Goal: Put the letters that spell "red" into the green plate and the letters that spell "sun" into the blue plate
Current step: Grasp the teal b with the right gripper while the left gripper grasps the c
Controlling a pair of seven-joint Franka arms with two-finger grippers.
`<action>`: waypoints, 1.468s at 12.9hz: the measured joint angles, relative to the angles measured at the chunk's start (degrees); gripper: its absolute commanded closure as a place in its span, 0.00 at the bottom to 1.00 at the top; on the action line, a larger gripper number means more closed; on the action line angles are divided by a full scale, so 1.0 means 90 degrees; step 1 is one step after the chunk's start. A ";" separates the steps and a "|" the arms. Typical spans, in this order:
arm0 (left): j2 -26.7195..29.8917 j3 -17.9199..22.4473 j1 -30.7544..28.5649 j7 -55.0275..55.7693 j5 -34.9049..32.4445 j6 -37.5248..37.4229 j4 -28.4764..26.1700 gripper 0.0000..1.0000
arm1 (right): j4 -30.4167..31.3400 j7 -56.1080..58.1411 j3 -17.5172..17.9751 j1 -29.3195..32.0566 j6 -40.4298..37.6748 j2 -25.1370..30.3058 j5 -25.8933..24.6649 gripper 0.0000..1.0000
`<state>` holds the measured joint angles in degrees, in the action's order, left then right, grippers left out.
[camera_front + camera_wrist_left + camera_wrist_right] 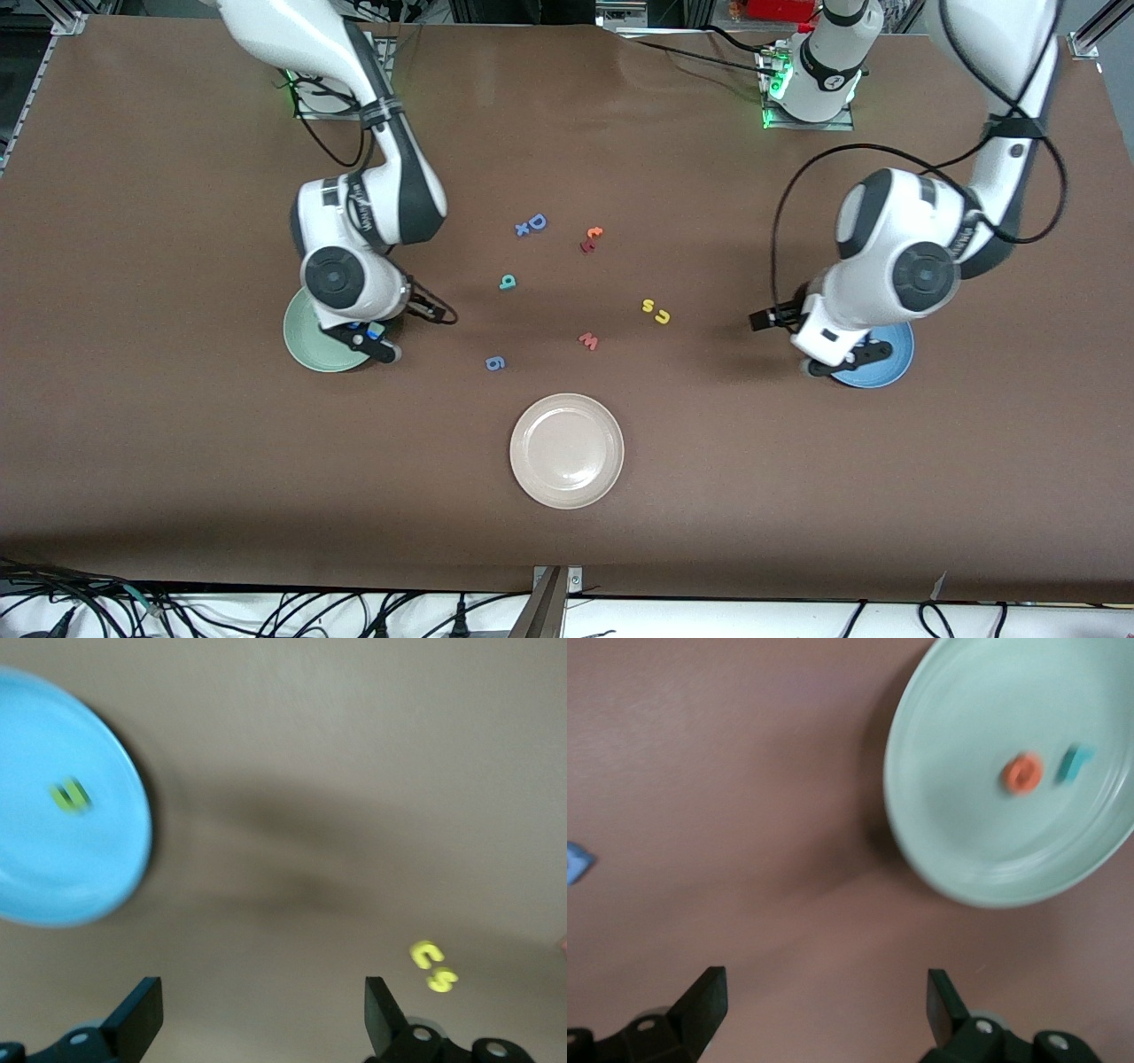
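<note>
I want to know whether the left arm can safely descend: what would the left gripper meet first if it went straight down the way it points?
Probably bare table. The left gripper is open and empty, beside the blue plate, with nothing between its fingers; depth is unclear.

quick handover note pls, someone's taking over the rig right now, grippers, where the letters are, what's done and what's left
Left gripper: open, empty, at the blue plate.
Right gripper: open, empty, at the green plate.
Done: orange e and a teal letter lie in the green plate; one green letter lies in the blue plate.
Left: the teal d on the table still goes to the green plate; the two yellow letters on the table, toward the left arm's end, go to the blue plate.
</note>
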<state>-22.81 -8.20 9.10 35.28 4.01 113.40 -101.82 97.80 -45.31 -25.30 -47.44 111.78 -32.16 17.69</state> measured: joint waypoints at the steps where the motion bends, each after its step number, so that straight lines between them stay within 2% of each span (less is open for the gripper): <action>1: -0.0055 -0.0008 0.0233 0.0680 0.0000 0.0116 -0.0009 0.00 | 0.0003 -0.0558 0.0004 -0.0118 0.0104 -0.0028 0.0170 0.01; 4: -0.0333 -0.0020 0.0884 0.3003 -0.0003 0.0655 -0.0020 0.00 | 0.0058 -0.2122 0.0013 -0.0445 0.0618 -0.0185 0.0460 0.02; 6: -0.0575 -0.0020 0.1198 0.4009 -0.0003 0.1030 -0.0026 0.00 | 0.0182 -0.3374 0.0032 -0.0796 0.1220 -0.0277 0.0486 0.09; 10: -0.0999 0.0005 0.1324 0.4440 -0.0003 0.1927 -0.0030 0.08 | 0.0559 -0.5213 0.0040 -0.1682 0.2265 -0.0546 0.0489 0.24; 16: -0.1250 0.0024 0.1428 0.4867 -0.0288 0.2189 -0.0047 0.09 | 0.0894 -0.5497 0.0010 -0.1848 0.2544 -0.0637 0.0490 0.30; 18: -0.1249 0.0015 0.1530 0.5301 -0.0939 0.2189 -0.0104 0.09 | 0.0910 -0.5497 0.0010 -0.1848 0.2544 -0.0641 0.0490 0.35; 19: -0.1249 0.0007 0.1590 0.5591 -0.1272 0.2202 -0.0159 0.09 | 0.0914 -0.5497 0.0011 -0.1851 0.2544 -0.0647 0.0490 0.40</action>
<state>-34.05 -8.14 23.41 85.60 -7.44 133.21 -103.26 106.02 -94.78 -25.20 -64.10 134.67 -37.98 22.10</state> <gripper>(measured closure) 0.088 0.308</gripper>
